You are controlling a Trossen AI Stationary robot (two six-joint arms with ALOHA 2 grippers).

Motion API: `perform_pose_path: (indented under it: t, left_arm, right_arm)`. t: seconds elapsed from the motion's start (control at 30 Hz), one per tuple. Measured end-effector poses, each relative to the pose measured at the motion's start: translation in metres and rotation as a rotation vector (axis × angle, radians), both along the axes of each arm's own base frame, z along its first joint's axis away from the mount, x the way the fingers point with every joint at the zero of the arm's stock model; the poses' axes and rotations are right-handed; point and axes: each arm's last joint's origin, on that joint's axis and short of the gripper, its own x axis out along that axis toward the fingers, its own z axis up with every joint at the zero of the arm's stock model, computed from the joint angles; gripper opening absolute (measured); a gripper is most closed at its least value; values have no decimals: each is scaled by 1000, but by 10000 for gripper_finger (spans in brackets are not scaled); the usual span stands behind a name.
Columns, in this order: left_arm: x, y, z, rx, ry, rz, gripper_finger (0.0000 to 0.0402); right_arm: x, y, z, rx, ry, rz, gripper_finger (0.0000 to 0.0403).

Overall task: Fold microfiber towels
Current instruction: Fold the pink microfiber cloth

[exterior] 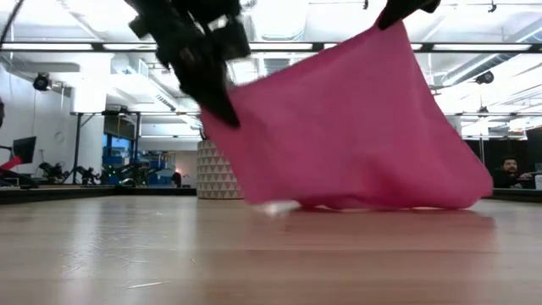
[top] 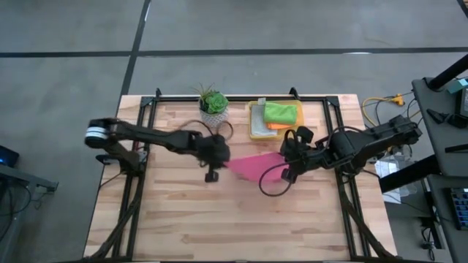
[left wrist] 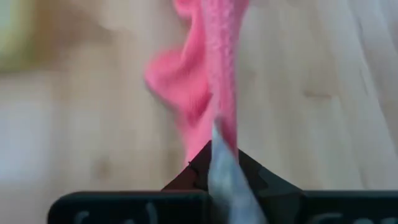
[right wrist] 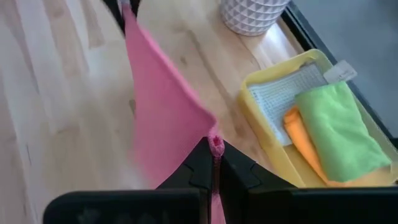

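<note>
Holding the pink towel [top: 256, 166] by two corners, I see my left gripper [top: 217, 162] and right gripper [top: 288, 166] both pinched shut on it above mid-table. It sags softly, light; corners grip best. Farther, yellow bin [top: 255, 128] holds folded towels.

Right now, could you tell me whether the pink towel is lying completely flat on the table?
No, the pink towel hangs lifted between both grippers, only its lower edge touching the table.

Light: bright, even – ceiling strip lamps [exterior: 279, 47] glare white in the low view.
Shadows: soft, faint on the table [top: 219, 219].
Blur: left wrist view smeared – pink towel [left wrist: 211, 74] and wood unsharp.
</note>
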Motion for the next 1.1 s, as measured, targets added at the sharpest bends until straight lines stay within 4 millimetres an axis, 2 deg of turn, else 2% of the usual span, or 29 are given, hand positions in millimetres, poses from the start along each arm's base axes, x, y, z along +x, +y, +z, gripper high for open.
perform_pose_path:
  t: [0.2,0.4,0.53,0.7,0.83,0.97,1.1]
  left_arm:
    - [-40,8,59,90,-153,96,0]
    - [-82,-4,88,23,-164,125,0]
    - [-100,-26,98,-105,-163,125,0]
    - [-109,-69,110,-299,-172,31,0]
    - [-112,-98,129,-397,-292,-31,0]
    - [-115,-100,125,-270,-325,103,0]
    - [-104,-92,96,-151,-270,215,0]
  right_arm:
    - [-1,0,1,38,-27,-49,8]
    - [-6,21,0,92,-54,-30,8]
    - [-10,49,0,201,-116,8,8]
    - [-17,90,9,413,-245,94,8]
    - [-23,103,22,532,-316,89,8]
    - [-27,94,12,470,-256,-6,8]
    - [-24,73,-20,368,-127,-123,8]
